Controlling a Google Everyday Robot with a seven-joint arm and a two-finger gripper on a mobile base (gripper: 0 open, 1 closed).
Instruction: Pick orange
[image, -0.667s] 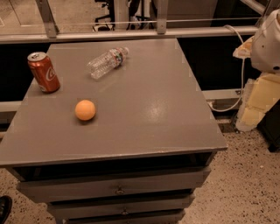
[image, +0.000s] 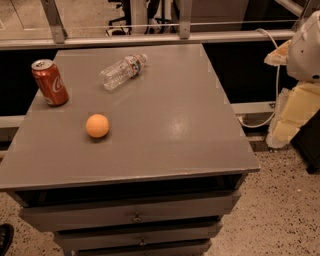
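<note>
On the table top, camera view: you are looking down at a grey table (image: 175, 130) with drawers (image: 135, 216) stacked beneath its front edge.
Orange: you will find the orange (image: 97, 125) resting on the bare top at about 8 o'clock from the table's middle, on the left half and nearer the front edge than the back. Nothing touches it.
Red soda can: the red soda can (image: 49, 82) stands upright at about 10 o'clock from the orange, near the table's left edge and apart from the orange.
Water bottle: a clear water bottle (image: 123, 71) lies on its side at about 1 o'clock from the orange, toward the back, with its cap end pointing to the far right.
Gripper: the gripper (image: 294, 117) hangs off the table at about 3 o'clock from the table's middle, past the right edge and well apart from the orange. You cannot tell how far open it is, and nothing shows in its hold.
Arm housing: a white rounded arm housing (image: 307, 47) sits above the gripper, at the picture's right border.
Cable: a white cable (image: 276, 85) loops down just left of the gripper.
Floor: speckled floor (image: 280, 210) shows at about 4 o'clock.
Rail: a metal rail (image: 150, 39) runs behind the table at 12 o'clock.
</note>
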